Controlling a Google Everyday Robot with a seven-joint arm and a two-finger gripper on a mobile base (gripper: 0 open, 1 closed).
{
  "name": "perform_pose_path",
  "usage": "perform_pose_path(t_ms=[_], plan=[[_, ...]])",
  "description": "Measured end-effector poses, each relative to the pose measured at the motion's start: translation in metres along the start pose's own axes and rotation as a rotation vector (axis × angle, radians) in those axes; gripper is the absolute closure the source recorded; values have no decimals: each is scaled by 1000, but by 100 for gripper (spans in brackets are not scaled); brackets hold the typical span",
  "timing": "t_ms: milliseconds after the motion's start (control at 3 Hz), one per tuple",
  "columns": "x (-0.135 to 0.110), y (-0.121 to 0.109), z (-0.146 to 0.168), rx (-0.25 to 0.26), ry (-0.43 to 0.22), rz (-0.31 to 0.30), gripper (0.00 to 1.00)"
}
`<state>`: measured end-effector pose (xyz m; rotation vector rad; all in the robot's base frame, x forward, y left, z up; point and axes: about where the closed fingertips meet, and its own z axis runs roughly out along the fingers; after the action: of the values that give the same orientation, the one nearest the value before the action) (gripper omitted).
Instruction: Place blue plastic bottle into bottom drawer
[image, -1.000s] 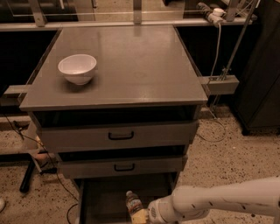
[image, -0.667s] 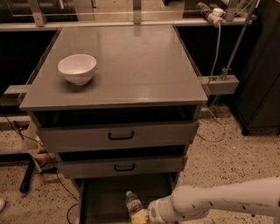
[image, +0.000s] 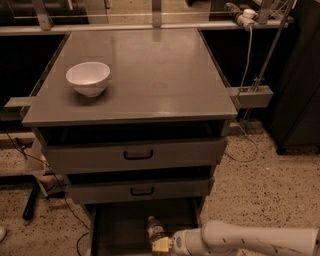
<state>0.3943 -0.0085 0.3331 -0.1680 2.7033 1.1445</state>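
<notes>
The blue plastic bottle (image: 155, 230) stands roughly upright inside the open bottom drawer (image: 120, 225), near the drawer's front middle. Its cap and label band show, while its lower part is hidden behind my gripper (image: 163, 245). The gripper reaches in from the lower right on a white arm (image: 240, 240) and is shut on the bottle's lower body. The drawer's interior is dark and flat, and its front edge is cut off by the bottom of the view.
A white bowl (image: 88, 77) sits on the left of the grey cabinet top (image: 150, 75). Two drawers with black handles (image: 138, 155) are above the bottom one, slightly pulled out. Cables lie on the speckled floor (image: 265, 190) at the left, and a dark cabinet (image: 300, 75) stands at the right.
</notes>
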Motion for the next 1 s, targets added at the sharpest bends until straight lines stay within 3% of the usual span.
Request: perform_pose_path(t_ms=[667,1000], plan=[[-5,-41,51,-85,-27,122,100],[-13,-49,76,-116,-6,141,100]])
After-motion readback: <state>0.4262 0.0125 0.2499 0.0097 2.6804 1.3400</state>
